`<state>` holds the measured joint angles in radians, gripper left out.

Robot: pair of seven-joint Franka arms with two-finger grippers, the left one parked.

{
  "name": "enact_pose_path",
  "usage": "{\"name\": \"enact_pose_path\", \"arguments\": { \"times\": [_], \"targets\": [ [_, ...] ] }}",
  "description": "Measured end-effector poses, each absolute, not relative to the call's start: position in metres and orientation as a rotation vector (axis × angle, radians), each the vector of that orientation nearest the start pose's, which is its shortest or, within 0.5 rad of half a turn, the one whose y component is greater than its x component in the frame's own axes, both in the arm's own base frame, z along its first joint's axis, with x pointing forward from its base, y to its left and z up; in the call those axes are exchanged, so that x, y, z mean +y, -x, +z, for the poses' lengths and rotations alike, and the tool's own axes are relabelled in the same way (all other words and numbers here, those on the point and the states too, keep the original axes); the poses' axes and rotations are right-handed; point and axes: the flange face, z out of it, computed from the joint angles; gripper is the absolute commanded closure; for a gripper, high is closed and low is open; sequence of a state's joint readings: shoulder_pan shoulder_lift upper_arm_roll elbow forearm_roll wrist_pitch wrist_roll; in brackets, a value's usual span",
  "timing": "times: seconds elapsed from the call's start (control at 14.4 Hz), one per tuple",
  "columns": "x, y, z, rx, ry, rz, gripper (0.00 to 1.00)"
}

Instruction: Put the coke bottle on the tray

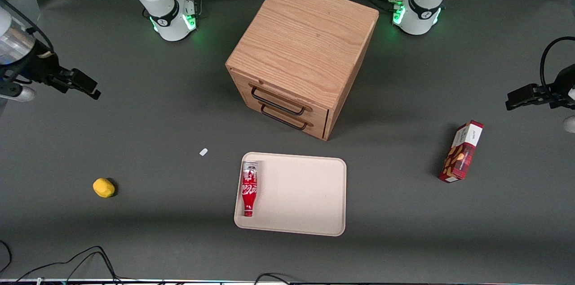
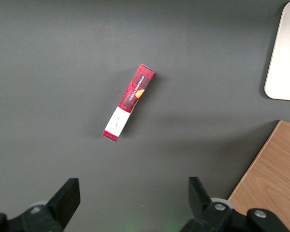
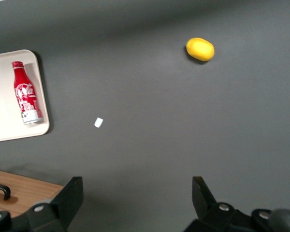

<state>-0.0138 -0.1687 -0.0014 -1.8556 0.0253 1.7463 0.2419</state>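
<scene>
The coke bottle [image 1: 249,188] lies on its side on the beige tray [image 1: 305,195], along the tray's edge toward the working arm's end, neck pointing toward the front camera. It also shows in the right wrist view [image 3: 26,92], lying on the tray [image 3: 5,116]. My gripper [image 1: 83,83] is open and empty, raised high over the working arm's end of the table, well away from the tray. In the right wrist view its fingers [image 3: 70,195] stand wide apart over bare table, with the gripper [image 3: 135,198] holding nothing.
A wooden drawer cabinet [image 1: 305,51] with two black handles stands farther from the front camera than the tray. A yellow lemon [image 1: 103,187] and a small white scrap [image 1: 203,152] lie toward the working arm's end. A red snack box [image 1: 462,152] lies toward the parked arm's end.
</scene>
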Motion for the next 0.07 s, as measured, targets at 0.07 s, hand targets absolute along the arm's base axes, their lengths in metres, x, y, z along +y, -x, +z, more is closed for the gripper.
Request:
{"name": "enact_pose_path", "arguments": {
  "times": [0.07],
  "targets": [
    [-0.0127, -0.5117, 0.5981, 0.403, 3.082, -0.072, 0.0]
  ]
}}
